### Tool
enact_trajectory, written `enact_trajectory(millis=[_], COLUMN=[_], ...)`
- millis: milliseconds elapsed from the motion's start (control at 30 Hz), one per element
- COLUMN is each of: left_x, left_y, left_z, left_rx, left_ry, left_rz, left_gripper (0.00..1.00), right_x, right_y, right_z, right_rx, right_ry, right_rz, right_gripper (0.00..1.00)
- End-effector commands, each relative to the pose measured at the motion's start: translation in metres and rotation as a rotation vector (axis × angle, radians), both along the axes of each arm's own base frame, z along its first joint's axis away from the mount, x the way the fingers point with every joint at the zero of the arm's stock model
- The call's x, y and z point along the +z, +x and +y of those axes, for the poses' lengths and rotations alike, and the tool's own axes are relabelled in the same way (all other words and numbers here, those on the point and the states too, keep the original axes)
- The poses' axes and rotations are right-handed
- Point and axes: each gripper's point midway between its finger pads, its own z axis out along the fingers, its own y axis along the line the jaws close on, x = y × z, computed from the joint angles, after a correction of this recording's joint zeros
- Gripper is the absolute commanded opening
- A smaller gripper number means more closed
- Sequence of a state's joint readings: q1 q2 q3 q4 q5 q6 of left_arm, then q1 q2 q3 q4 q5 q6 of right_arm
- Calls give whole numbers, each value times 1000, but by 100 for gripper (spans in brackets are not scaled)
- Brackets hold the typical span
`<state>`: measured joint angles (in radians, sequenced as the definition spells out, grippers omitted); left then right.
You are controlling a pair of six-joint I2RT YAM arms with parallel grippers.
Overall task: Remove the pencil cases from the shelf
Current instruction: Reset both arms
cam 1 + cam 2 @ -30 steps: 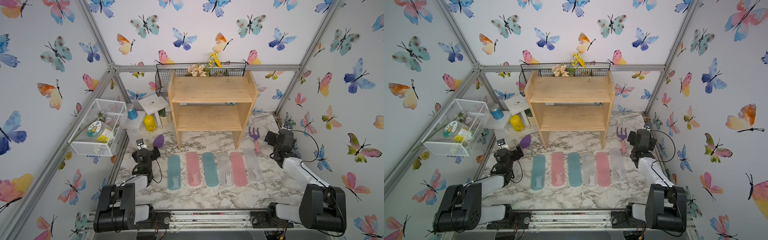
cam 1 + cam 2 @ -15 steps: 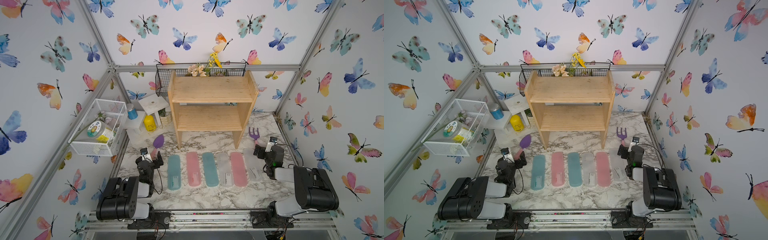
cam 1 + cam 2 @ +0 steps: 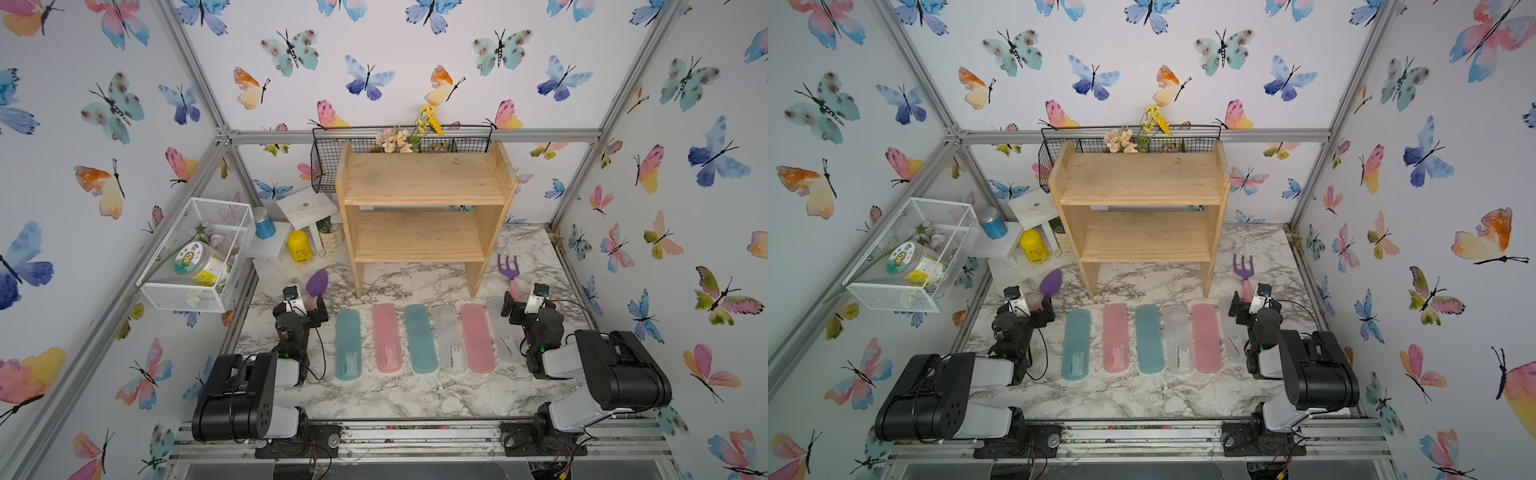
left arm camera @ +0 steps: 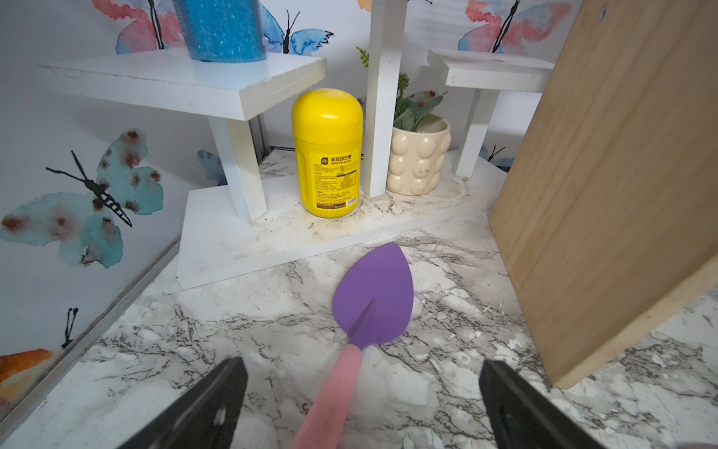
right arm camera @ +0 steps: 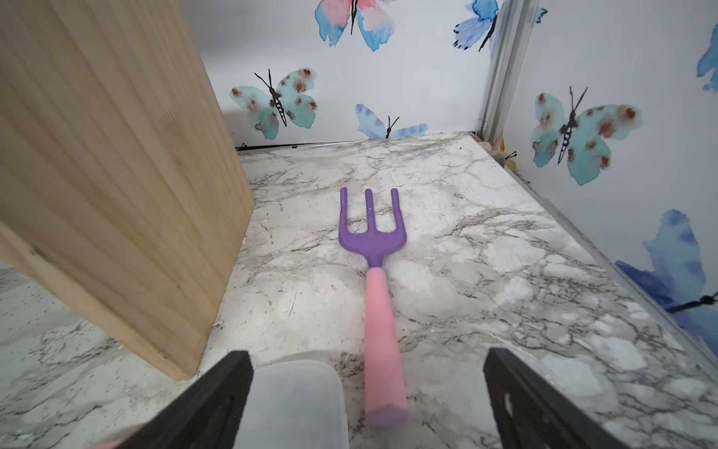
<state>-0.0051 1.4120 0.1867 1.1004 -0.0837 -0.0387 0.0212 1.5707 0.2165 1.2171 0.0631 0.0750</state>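
Six pencil cases are laid flat in a row on the marble counter [image 3: 415, 395], in front of the wooden shelf [image 3: 424, 208]. From the left arm's side to the right arm's side, the row is made of a teal case [image 3: 348, 344], a pink case [image 3: 386, 337], a second teal case [image 3: 420, 338], a clear case [image 3: 449, 338], a second pink case [image 3: 478, 337] and a second clear case [image 3: 503, 332]. Both boards of the shelf are seen bare in both top views.

The left arm is folded low at the left edge of the counter, with its upper part lying flat and its wrist bent up toward the shelf. The left tool [image 3: 309, 305] is held wide open with nothing in it. In the left wrist view, the two black fingers [image 4: 217, 400] are seen far apart, and the pink handle of a purple trowel [image 4: 373, 299] is seen lying on the counter between them.

The right arm is folded the same way at the right edge. The right tool [image 3: 515, 301] is also held wide open and nothing is gripped. In the right wrist view, the rounded end of the second clear case [image 5: 295, 400] and the pink handle of a purple fork [image 5: 371, 237] are seen between its fingers [image 5: 221, 392]. The fork is laid flat on the counter beside the shelf's side panel.
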Motion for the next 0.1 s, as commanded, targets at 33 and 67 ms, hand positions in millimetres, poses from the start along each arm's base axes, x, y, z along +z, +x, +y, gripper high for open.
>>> enact_trajectory(millis=[33,67], left_x=[5,4], left_y=[2,2], left_z=[-6,-5], left_rx=[-21,-19], left_ry=[16,16], left_rz=[-9,-8], left_gripper=[99,99], right_x=[8,6], right_y=[5,5], right_z=[1,1], right_rx=[5,3], right_ry=[-17,-16], right_rz=[-21,-11], right_gripper=[99,99])
